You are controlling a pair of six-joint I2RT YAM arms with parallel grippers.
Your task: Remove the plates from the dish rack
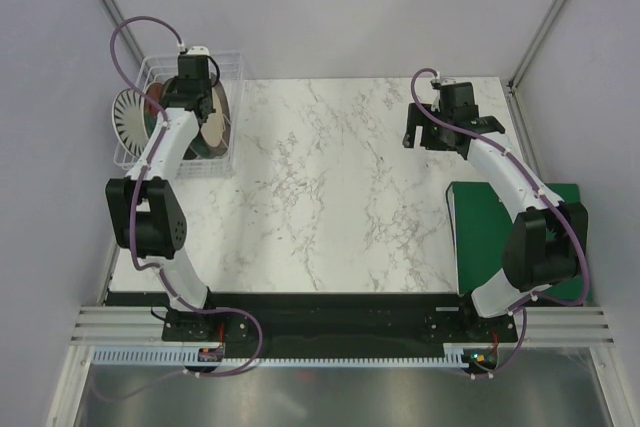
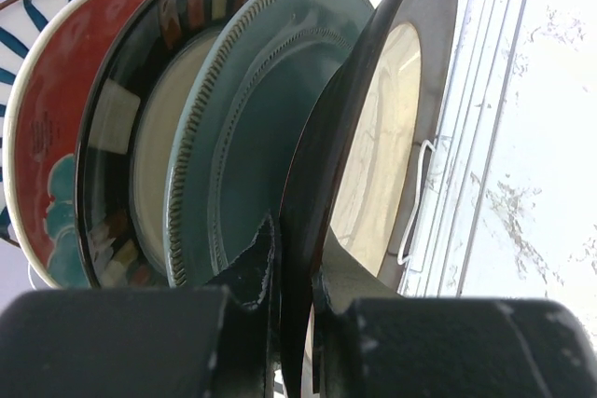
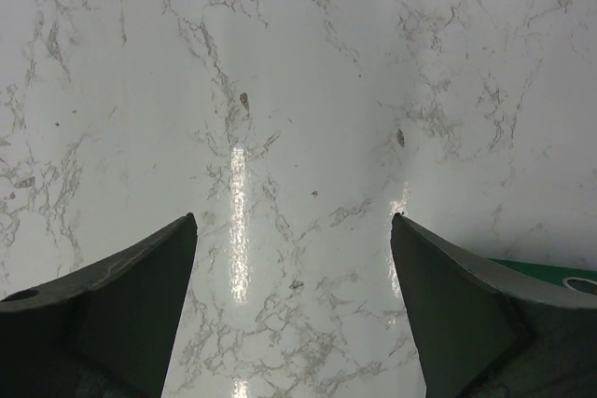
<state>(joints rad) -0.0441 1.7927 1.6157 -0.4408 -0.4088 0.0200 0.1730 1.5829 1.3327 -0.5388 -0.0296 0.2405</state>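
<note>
My left gripper (image 2: 297, 272) pinches the rim of the brown, beige-centred round plate (image 2: 392, 137), rightmost of those standing on edge in the white wire dish rack (image 1: 232, 62) far left, so I'd lift straight up, while the right gripper (image 3: 294, 221) hangs spread, well apart.

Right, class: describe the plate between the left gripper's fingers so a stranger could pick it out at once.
Find the white wire dish rack at the table's far left corner, where five plates stand on edge. Take the end plate nearest the open marble, straddled by the left gripper. It is dark brown with a beige centre; its neighbour is plain grey-teal.
</note>
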